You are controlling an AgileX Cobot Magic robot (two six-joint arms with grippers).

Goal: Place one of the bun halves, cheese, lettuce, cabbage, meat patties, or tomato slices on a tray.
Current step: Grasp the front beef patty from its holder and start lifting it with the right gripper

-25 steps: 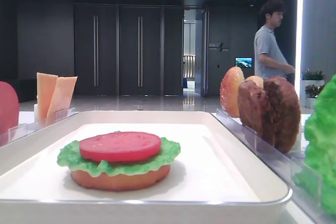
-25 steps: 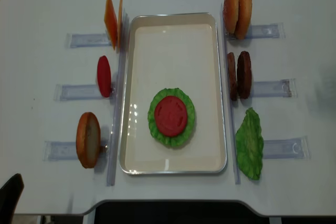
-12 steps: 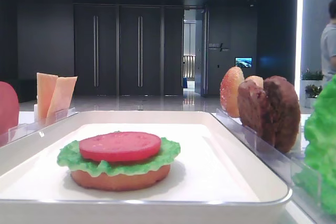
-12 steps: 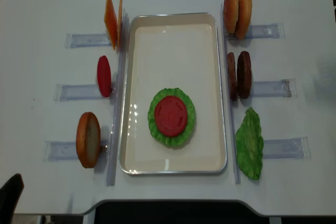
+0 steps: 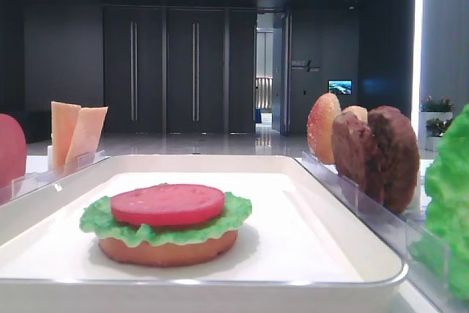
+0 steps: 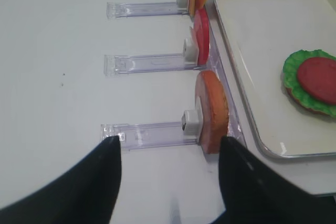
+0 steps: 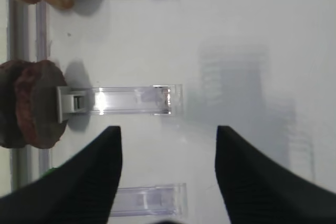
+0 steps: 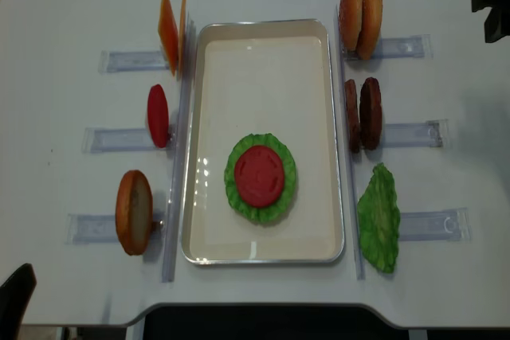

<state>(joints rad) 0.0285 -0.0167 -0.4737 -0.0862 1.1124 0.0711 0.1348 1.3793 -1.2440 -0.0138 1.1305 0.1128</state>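
Right wrist view: the meat patties (image 7: 31, 109) are seen at ten o'clock from the right gripper (image 7: 167, 174), standing on edge; its jaws are spread, nothing held.

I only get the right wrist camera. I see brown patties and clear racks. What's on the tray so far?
Observer: The tray holds one stack: a bottom bun half, lettuce on it, and a tomato slice on top.
Operator: Is there cheese anywhere?
Observer: Yes. The cheese slices stand upright in a rack left of the tray, at its far end.
Operator: What's the other arm doing?
Observer: The left gripper hangs over the table with its jaws open and empty, by the rack holding the spare bun half.
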